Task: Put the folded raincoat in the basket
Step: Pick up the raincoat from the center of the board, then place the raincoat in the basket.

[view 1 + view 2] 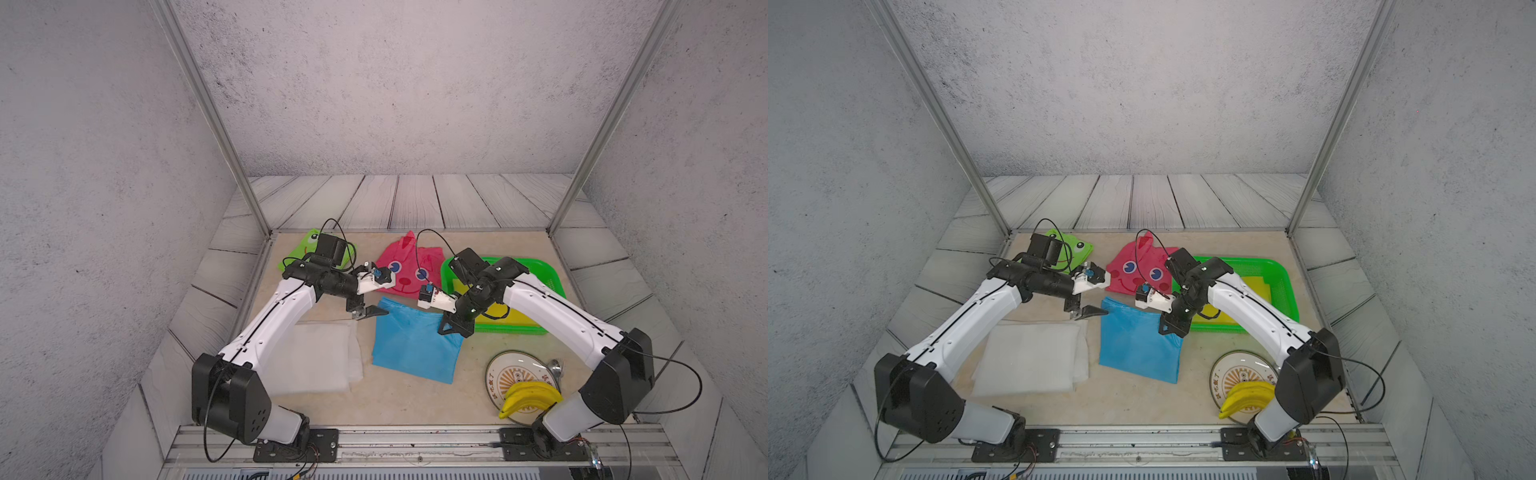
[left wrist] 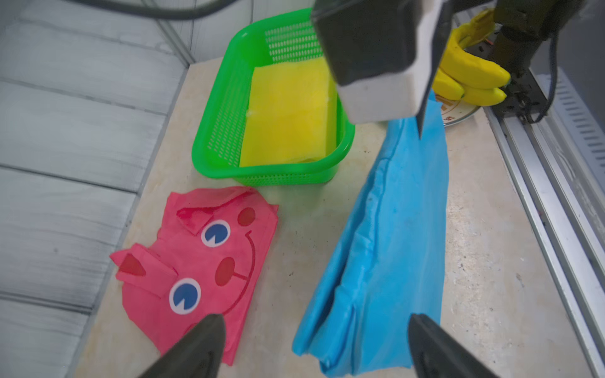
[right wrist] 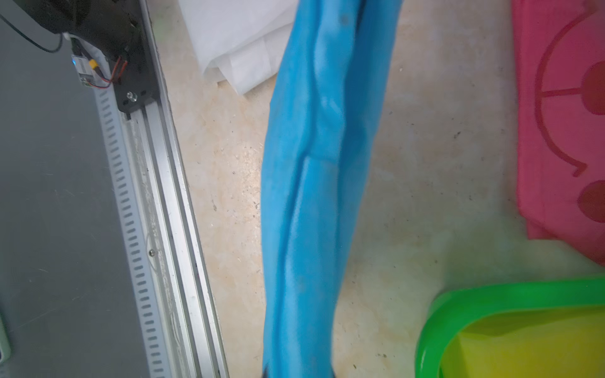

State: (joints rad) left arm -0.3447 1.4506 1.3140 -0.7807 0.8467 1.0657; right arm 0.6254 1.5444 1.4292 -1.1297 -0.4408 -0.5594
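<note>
Folded blue soft-fabric raincoat (image 1: 415, 345) mid-tabletop (image 1: 415, 401); bright green perforated plastic basket (image 1: 540, 266) at 2 o'clock. Right gripper (image 1: 444, 330) clenched on raincoat's corner; left gripper (image 2: 316, 320) spread wide, grasping nothing. Likely light, limp, slippery: pinch layered folded edge.

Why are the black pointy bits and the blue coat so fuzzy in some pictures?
Left wrist view: the left gripper looks fuzzy, sitting right by the lens, while the pink raincoat is sharp. Right wrist view: the blue raincoat and the basket rim look soft, very close up. Both top views: crisp everywhere, though the metal posts lean outward, a wide-lens look.
</note>
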